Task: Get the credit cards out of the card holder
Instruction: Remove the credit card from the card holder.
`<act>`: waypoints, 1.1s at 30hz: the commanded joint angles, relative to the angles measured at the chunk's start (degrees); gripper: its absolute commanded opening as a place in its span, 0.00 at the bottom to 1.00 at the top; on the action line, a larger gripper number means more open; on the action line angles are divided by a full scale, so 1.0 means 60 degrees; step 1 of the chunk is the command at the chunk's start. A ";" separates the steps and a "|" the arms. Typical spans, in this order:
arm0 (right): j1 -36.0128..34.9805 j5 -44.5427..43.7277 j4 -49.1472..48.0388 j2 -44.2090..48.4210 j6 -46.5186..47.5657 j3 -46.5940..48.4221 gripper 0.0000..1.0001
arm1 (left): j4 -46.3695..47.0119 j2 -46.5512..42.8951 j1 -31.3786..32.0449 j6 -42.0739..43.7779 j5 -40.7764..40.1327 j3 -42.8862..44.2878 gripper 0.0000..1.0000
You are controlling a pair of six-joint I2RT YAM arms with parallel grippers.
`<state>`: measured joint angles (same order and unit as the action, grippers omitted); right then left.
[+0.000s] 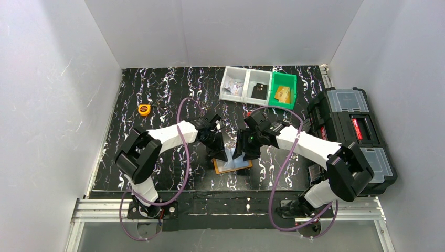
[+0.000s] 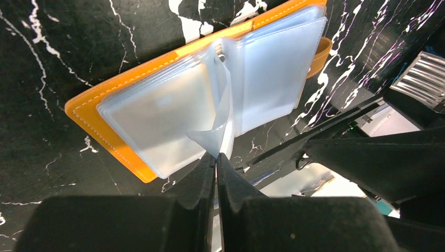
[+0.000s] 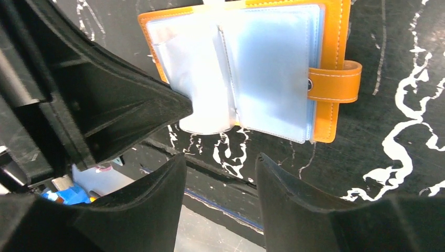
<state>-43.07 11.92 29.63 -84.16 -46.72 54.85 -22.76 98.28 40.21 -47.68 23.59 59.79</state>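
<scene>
Card holder (image 1: 232, 166): lies open and flat on the black marbled table (image 1: 157, 100), near its front edge and between my two arms. The orange cover is down, the clear pockets face up, and the closure tab (image 3: 336, 81) sticks out to one side.
Left end effector (image 2: 215, 160): fingertips together, clamped on the lower corner of one clear pocket leaf (image 2: 220, 121), which stands lifted off the others.
Right end effector (image 3: 220, 163): jaws apart, holding nothing, poised just beside the holder.
Credit cards: none in either end effector and none loose beside the holder. Pale shapes in the pockets may be cards, but the cloudy plastic keeps me from being sure.
Done: holder unfastened and spread, one leaf singled out.
Left: nearly everything, by my judgement. No card is out yet, and each must be slid from its pocket.
</scene>
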 commanded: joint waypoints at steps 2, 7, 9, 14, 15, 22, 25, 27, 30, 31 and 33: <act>0.0167 -0.0259 -0.0088 0.0153 -0.0011 -0.0356 0.59 | -0.0206 0.0116 0.0095 -0.0265 0.0329 0.0454 0.07; 0.0390 -0.0876 0.0095 0.0165 0.0000 -0.0572 0.61 | -0.0192 0.0270 0.0115 -0.0466 0.0345 0.0641 0.08; 0.0525 -0.1265 0.0165 0.0244 0.0040 -0.0692 0.61 | -0.0198 0.0305 0.0120 -0.0513 0.0345 0.0704 0.08; 0.0710 -0.1769 0.0116 0.0045 0.0352 -0.0822 0.61 | -0.0193 0.0404 0.0129 -0.0564 0.0387 0.0773 0.08; 0.0728 -0.1721 -0.0045 -0.0028 0.0390 -0.0876 0.59 | -0.0191 0.0418 0.0146 -0.0582 0.0401 0.0785 0.08; 0.0762 -0.1526 -0.0619 -0.0657 0.0422 -0.1195 0.44 | -0.0157 0.0624 0.0214 -0.0696 0.0469 0.1007 0.09; 0.0762 -0.1442 -0.0760 -0.0749 0.0440 -0.1272 0.43 | -0.0154 0.0740 0.0242 -0.0725 0.0490 0.1110 0.13; 0.0762 -0.1364 -0.0827 -0.0756 0.0455 -0.1301 0.42 | -0.0109 0.0778 0.0271 -0.0761 0.0526 0.1155 0.16; 0.0762 -0.1226 -0.0959 -0.0766 0.0470 -0.1347 0.41 | -0.0010 0.0815 0.0321 -0.0828 0.0561 0.1197 0.23; 0.0762 -0.1185 -0.0983 -0.0786 0.0476 -0.1361 0.41 | 0.0030 0.0835 0.0327 -0.0839 0.0577 0.1234 0.25; 0.0762 -0.1111 -0.1037 -0.0843 0.0464 -0.1377 0.40 | 0.0096 0.0873 0.0332 -0.0867 0.0614 0.1252 0.28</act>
<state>-38.35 4.21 26.46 -88.14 -44.42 47.94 -22.52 103.63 41.67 -52.36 25.76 65.49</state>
